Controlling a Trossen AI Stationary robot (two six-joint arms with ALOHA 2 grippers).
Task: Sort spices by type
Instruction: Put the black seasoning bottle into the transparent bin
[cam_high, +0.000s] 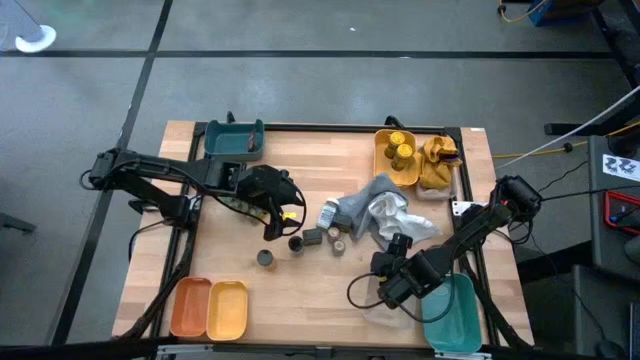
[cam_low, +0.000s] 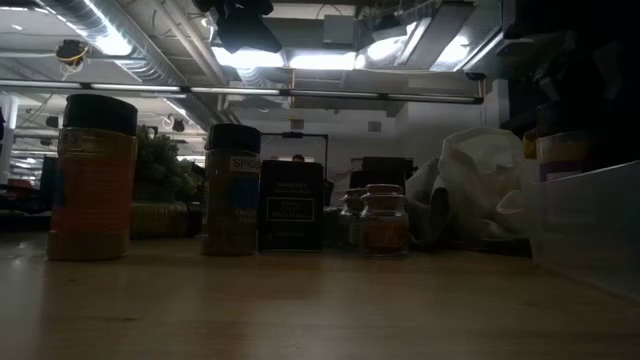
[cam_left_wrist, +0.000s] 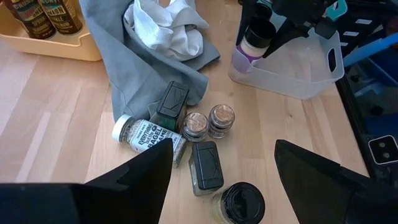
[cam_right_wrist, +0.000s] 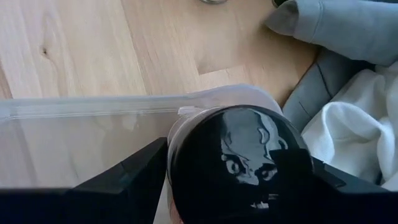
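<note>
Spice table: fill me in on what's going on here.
A two-armed robot is sorting spice jars into bins. The right claw holds a black-lidded jar at the rim of a clear bin near the table's right front. The left claw hovers open above loose jars and tins beside a grey cloth. A yellow tray at the back already holds a few yellow-lidded jars.

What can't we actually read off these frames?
- Right gripper holds a black-lidded jar; the lid hides its contents in the right wrist view.
- Low view: label text on the two tall jars is too dark to read.
- High view: spices under the grey cloth, if any, are hidden.
- Left gripper: open, nothing between the fingers.
</note>
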